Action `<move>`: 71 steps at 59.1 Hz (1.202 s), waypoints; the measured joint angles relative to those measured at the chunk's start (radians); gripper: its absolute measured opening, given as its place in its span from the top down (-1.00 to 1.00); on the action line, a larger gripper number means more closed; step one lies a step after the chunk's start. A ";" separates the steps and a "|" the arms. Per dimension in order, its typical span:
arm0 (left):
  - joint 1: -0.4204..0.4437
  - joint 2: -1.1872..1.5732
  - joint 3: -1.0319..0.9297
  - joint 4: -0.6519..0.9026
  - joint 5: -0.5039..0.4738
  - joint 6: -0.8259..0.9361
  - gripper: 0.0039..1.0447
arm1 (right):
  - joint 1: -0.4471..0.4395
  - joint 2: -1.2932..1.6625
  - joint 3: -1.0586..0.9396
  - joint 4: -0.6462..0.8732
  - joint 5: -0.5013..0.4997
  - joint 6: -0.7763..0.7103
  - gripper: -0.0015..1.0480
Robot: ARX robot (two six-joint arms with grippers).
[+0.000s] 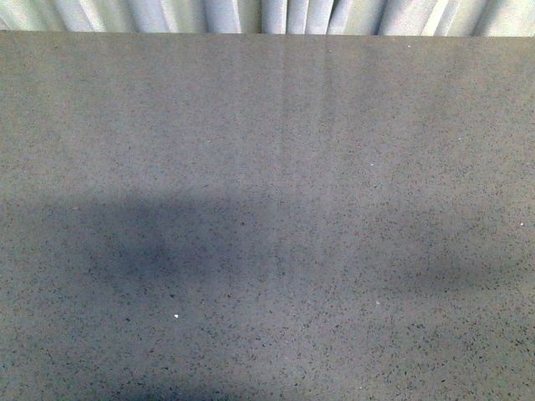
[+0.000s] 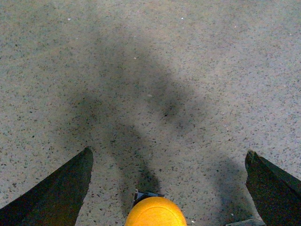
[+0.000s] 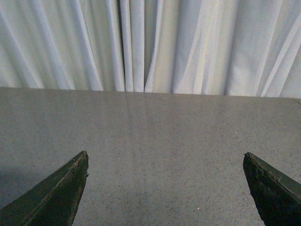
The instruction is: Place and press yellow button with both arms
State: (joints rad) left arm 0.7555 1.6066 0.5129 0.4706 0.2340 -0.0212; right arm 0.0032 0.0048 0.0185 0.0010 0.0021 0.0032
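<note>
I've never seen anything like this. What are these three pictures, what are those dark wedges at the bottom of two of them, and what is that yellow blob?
These come from three cameras on one two-armed robot. The front view looks out from the robot's body over a grey speckled table toward a pale curtain; neither arm shows there, only their shadows.

The other two cameras sit on the wrists. The dark wedges are gripper fingers, seen from just behind. In both views the fingers stand wide apart, so both grippers are open.

The left gripper points down at the table. The blob between its fingers is the yellow button, cut off by the picture's edge. The fingers are not touching it.

The right gripper looks across bare table toward the curtain and holds nothing.
</note>
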 joint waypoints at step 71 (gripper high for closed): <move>-0.019 0.085 -0.120 0.169 -0.006 0.136 -0.59 | 0.000 0.000 0.000 0.000 0.000 0.000 -0.82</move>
State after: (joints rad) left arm 0.7361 1.6913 0.3927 0.6399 0.2279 0.1150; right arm 0.0032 0.0048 0.0185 0.0010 0.0021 0.0032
